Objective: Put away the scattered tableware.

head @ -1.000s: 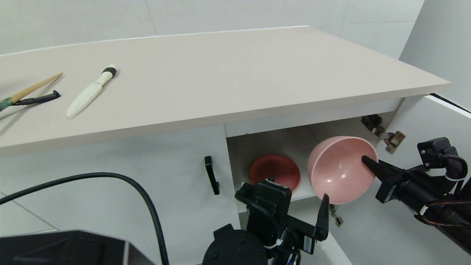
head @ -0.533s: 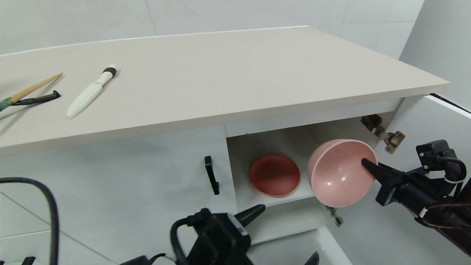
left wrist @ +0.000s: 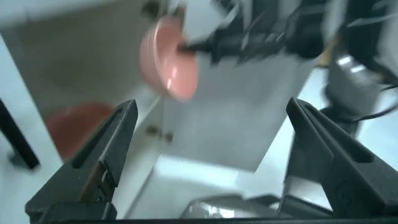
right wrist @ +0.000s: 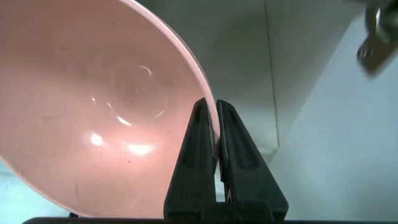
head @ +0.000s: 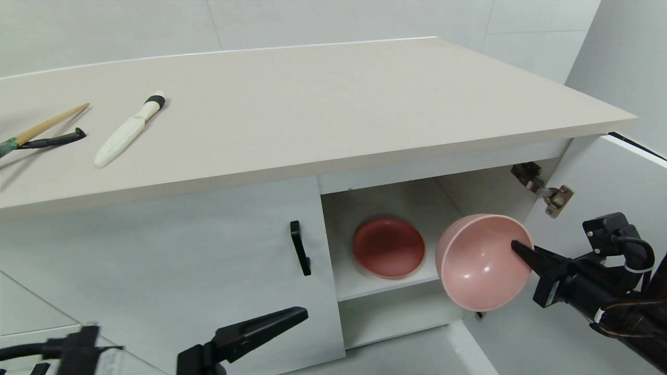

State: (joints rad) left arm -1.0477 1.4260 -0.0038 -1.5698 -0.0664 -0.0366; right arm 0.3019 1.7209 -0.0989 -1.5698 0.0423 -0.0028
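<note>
The left gripper (left wrist: 212,106) has pulled back. A second ago it was right in front of the cupboard (head: 417,203), hiding part of the red dish (head: 388,247). Now it is low down, in front of the shut door (head: 208,250), and the whole dish can be seen. The pink bowl (head: 477,265) has come down a little too, and the right gripper (head: 516,246) has come down with it. The things on the bench (head: 312,104) have not moved.

The pink bowl is smooth and shiny, with small bright spots of light inside. It is tipped on its side, so its round open mouth faces up and toward the camera. It hangs in the air in front of the open cupboard, at the right side, just beside the red dish but not touching it. Its bottom part hangs lower than the shelf (head: 365,284) where the red dish lies flat.

The right gripper is clamped tight on the bowl's rim, one finger inside and one outside. The left gripper is spread wide and holds nothing.

On the bench, far to the left, lie a white knife (head: 127,131) with a black band and a wooden stick (head: 44,126). A thin black thing (head: 52,140) lies beside the stick; it may be another utensil, but I cannot tell.
</note>
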